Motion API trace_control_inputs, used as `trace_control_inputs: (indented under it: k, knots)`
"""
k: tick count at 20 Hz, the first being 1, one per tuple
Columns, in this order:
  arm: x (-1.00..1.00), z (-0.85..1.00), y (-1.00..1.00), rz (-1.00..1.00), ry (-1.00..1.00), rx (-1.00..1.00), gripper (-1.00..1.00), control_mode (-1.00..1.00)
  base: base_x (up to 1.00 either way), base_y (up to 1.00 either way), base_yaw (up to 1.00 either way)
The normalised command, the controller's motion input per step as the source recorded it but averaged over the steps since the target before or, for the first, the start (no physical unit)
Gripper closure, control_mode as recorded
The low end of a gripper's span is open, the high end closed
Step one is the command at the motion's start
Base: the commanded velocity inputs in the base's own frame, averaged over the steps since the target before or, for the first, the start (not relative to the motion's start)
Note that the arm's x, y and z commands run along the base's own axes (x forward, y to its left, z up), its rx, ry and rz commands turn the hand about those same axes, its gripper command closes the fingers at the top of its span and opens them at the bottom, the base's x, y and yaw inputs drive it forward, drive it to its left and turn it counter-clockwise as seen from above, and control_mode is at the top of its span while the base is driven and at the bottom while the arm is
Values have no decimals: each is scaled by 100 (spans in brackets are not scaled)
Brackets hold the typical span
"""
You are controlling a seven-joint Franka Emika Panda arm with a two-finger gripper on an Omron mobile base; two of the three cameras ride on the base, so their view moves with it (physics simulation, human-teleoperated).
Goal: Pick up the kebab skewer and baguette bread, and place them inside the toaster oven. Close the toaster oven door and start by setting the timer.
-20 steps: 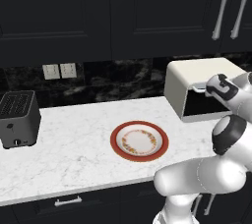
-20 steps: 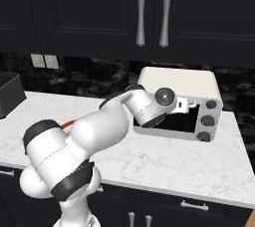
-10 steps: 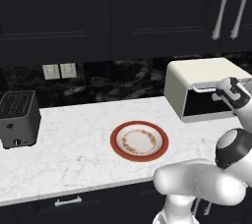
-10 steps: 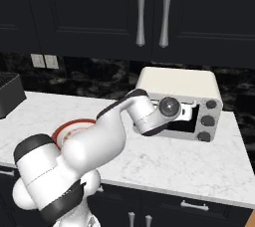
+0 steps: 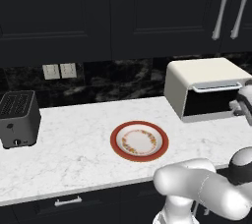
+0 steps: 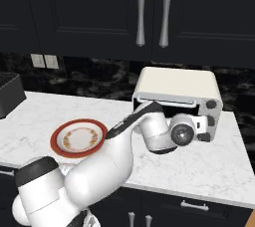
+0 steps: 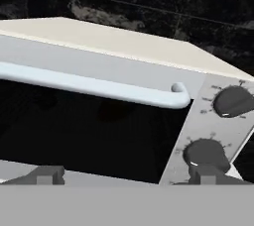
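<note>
Hand view puts your gripper (image 7: 126, 175), fingers spread wide and empty, right at the toaster oven (image 7: 114, 41) front, door (image 7: 79, 131) shut. Plate (image 5: 140, 141) left of the oven is bare; skewer and baguette presumably inside. Shift right onto the lower knob (image 7: 206, 154), center before pinching, twist. Handle (image 7: 94, 87) runs across the oven's width.

You're looking at a cream-white boxy toaster oven (image 5: 206, 88) with a dark glass toaster oven door (image 7: 89, 133), a pale silver bar handle (image 7: 94, 87) and dark grey round knobs (image 7: 233, 102) on a light grey panel. Your round plate (image 5: 140, 141) has a red-brown rim and a white centre ringed by small orange-brown flecks. It sits on white marble counter (image 5: 74, 154) with faint grey veining. The small slot toaster (image 5: 18, 118) is dark grey, the upper cabinets (image 6: 99, 12) black with silver handles.
</note>
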Motion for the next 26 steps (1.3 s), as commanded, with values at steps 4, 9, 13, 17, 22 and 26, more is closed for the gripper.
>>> trace_control_inputs:
  k: [4,9,13,17,22,26]
  knots:
    - [0,1,-38,30,-26,-43,-100,-100,0,0,0]
    - [0,0,-22,25,-19,-51,-100,-100,0,0,0]
    - [0,0,-33,17,-4,-50,-100,-100,0,0,0]
    - [4,0,-38,14,0,-50,-100,-100,0,0,0]
    - [22,-4,-19,12,1,-48,-100,-100,0,0,0]
    - [52,-12,3,5,0,-36,-100,-100,0,0,0]
